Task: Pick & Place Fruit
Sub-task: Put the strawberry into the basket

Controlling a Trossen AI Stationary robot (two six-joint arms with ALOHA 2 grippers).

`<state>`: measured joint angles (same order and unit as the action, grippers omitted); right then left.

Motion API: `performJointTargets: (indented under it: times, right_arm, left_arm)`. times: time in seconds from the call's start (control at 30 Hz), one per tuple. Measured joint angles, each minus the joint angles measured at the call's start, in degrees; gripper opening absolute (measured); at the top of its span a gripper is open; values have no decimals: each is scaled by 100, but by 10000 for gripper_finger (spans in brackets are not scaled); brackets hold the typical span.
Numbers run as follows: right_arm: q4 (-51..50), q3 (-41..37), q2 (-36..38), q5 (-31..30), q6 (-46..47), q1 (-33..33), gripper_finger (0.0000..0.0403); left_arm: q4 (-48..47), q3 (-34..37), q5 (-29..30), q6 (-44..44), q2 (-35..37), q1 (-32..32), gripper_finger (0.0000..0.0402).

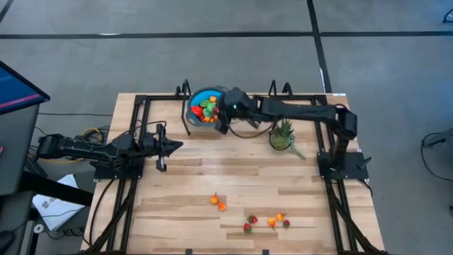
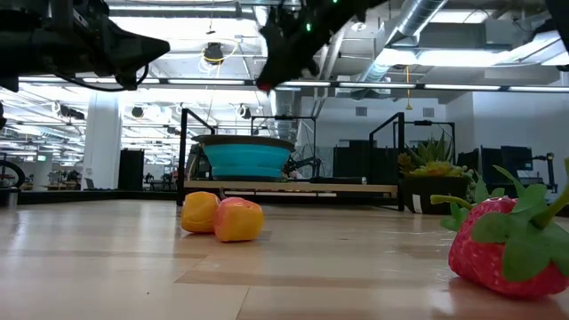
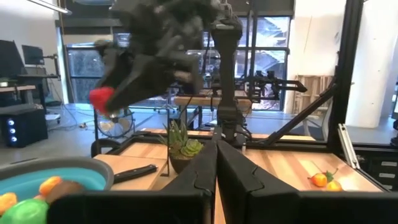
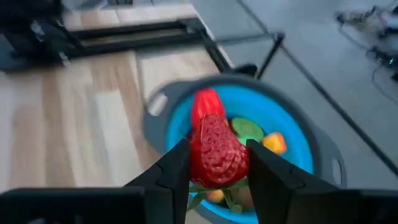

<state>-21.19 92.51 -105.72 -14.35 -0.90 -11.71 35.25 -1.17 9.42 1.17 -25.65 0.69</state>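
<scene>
My right gripper (image 4: 217,146) hangs above the blue bowl (image 1: 198,95) at the table's far side, shut on a red strawberry (image 4: 214,155). Inside the bowl (image 4: 298,124) lie a red, a green and some orange fruits. More fruit lies on the near part of the table: two orange pieces (image 1: 218,203) and a cluster of strawberries and orange pieces (image 1: 269,222). My left gripper (image 1: 177,146) waits shut at the table's left, above the wood; its fingers (image 3: 216,168) touch nothing. My right gripper pinches the strawberry's two sides (image 4: 198,155) between its two fingers. The fingers slant down from the table's right. The berry's green leaf end (image 4: 211,186) sits back between the fingers and its red tip points forward. It hangs clear above the bowl (image 2: 247,158).
A spiky green potted plant (image 1: 283,134) stands right of the bowl, under my right arm. Black frame rails (image 1: 141,120) run along the table's left, right and far edges. Bare wood lies in the middle, between the bowl and the loose fruit.
</scene>
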Motion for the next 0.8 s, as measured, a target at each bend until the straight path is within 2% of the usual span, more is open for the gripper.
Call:
performJointTargets:
  times: [0.33, 0.57, 0.67, 0.8]
  right_arm:
    - [782, -22, -591, 1289, -274, -722, 118]
    - [1079, -1, -774, 1305, -270, -992, 125]
    - [1001, -24, -801, 1305, -228, -1066, 151]
    - [972, -20, -801, 1303, -255, -1064, 211]
  left_arm:
    - [37, 0, 656, 4, 0, -2, 4]
    - [64, 0, 760, 4, 0, -1, 4]
    - [75, 0, 766, 4, 0, -1, 4]
    - [83, 0, 759, -3, -1, -1, 4]
